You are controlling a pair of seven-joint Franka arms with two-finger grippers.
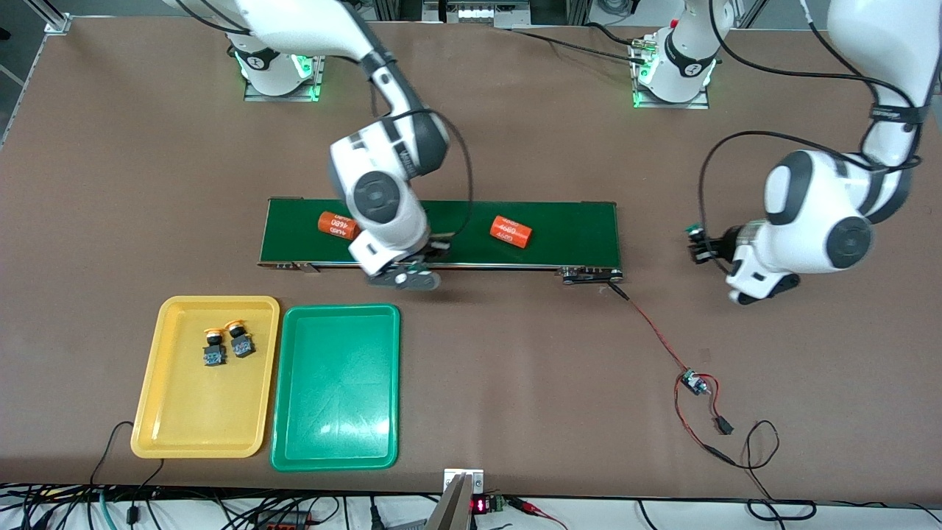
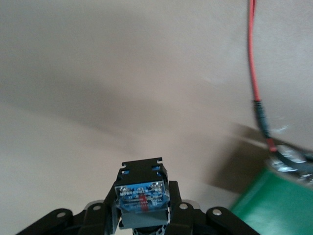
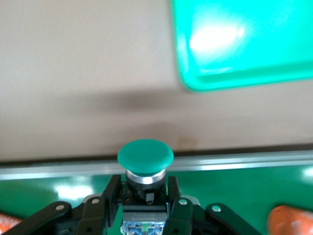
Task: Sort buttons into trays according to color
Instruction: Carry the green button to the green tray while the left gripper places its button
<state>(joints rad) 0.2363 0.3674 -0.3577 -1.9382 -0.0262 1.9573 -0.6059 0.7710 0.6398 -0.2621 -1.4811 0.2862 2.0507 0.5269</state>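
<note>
Front view: brown table point(image 1: 515, 353) carrying a dark-green conveyor belt point(image 1: 567, 228) at centre, with two orange cylinders point(image 1: 511, 231) lying on it. Nearer the camera, toward the right arm's end, yellow tray point(image 1: 176, 412) and green tray point(image 1: 335, 419) side by side; two yellow-capped buttons point(image 1: 226, 344) in the yellow tray, green tray bare. Red-and-black wiring and a small circuit board point(image 1: 692, 382) on the table toward the left arm's end. Right gripper point(image 1: 412, 269) over the belt's camera-side edge; left gripper point(image 1: 699, 245) over bare table off the belt's end. Aluminium framing and cables along the table's edges.

Left wrist view: left gripper point(image 2: 142, 215), fingers clenched on a dark button body point(image 2: 142, 193), its cap hidden; beneath, plain brown table, a red wire point(image 2: 253, 58), a corner of the belt.

Right wrist view: right gripper point(image 3: 146, 208), fingers clenched on a green-capped button point(image 3: 145, 156), above the belt's metal rail; a corner of the green tray above bare table.
</note>
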